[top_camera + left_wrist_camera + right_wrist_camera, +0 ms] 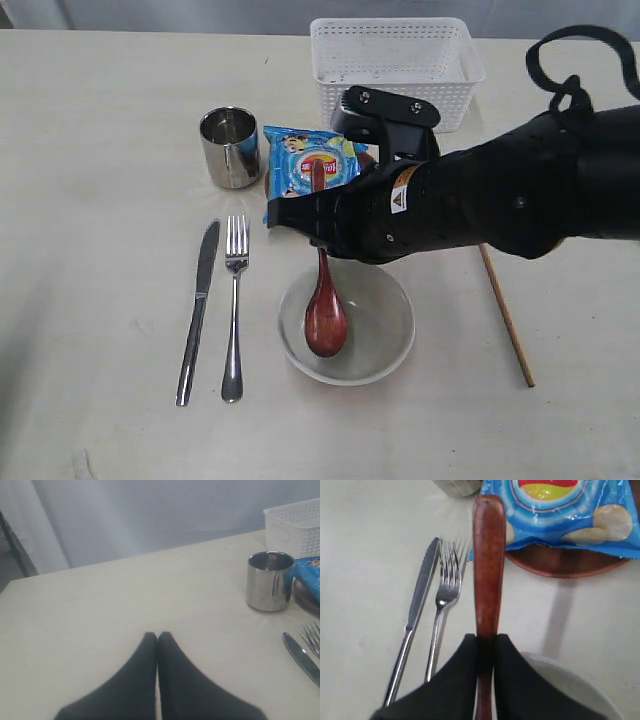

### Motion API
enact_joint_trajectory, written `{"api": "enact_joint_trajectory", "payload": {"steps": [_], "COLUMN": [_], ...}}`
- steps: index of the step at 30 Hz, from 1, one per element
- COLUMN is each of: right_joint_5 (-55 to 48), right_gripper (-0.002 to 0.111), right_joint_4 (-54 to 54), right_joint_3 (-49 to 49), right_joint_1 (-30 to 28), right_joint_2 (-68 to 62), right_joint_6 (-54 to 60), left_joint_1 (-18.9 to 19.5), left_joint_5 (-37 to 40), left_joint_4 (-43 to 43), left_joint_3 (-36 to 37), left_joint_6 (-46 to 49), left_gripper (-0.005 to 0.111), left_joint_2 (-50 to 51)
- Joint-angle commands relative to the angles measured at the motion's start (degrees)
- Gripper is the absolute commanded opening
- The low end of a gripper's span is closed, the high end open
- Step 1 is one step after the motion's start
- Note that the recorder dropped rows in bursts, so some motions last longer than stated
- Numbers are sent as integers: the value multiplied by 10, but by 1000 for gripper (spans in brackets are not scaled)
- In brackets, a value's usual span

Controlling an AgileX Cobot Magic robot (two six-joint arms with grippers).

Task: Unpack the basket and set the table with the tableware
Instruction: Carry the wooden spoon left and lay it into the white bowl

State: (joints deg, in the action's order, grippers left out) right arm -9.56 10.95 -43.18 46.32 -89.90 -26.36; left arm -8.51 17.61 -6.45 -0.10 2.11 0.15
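- The right gripper (486,639) pinches the wooden spoon (326,318) by its handle, spoon head in the white bowl (392,340) toward the table (90,120) near edge
- The left gripper (157,636) has its fingers pressed together, holding nothing
- The basket (400,95) sits at the far edge

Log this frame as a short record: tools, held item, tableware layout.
right tool: shut on wooden spoon, head inside white bowl
left tool: shut, holding nothing
cup: upright beside chips bag
chips bag: lying on brown plate
knife, fork: side by side, left of the bowl
chopstick: flat, right of the bowl
basket: behind the bag
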Motion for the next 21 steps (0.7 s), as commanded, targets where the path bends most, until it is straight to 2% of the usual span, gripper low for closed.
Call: {"api": "enact_joint_trajectory", "payload": {"steps": [1,6,9,10,13,17,21], "right_joint_5": [3,3,-2,-11,-38,-120,-270], "right_gripper": [0,1,20,32,55,54,51], "right_joint_4": [-23,-43,-66,-67,-73,-123,-180], "right_joint_3": [2,2,-2,-5,-17,-57,-122], "right_joint_1": [1,1,-1,-3,-3,-3,-3], "right_joint_2": [-11,-11,-11,-11,-11,-10,-1], "right_joint_6": [5,18,22,22,22,22,2], "left_joint_1": [3,3,3,3,3,3,3], "left_joint_5": [-5,-5,-5,-5,-5,-5,-5], "left_joint_4": [7,7,7,7,7,7,7], "left_joint_3": [1,1,1,1,1,1,1], "left_joint_6": [-2,-2,-2,-2,-2,-2,-2], "left_gripper": [0,0,0,0,0,0,0], "left_joint_2": [-2,-2,-2,-2,-2,-2,-2]}}
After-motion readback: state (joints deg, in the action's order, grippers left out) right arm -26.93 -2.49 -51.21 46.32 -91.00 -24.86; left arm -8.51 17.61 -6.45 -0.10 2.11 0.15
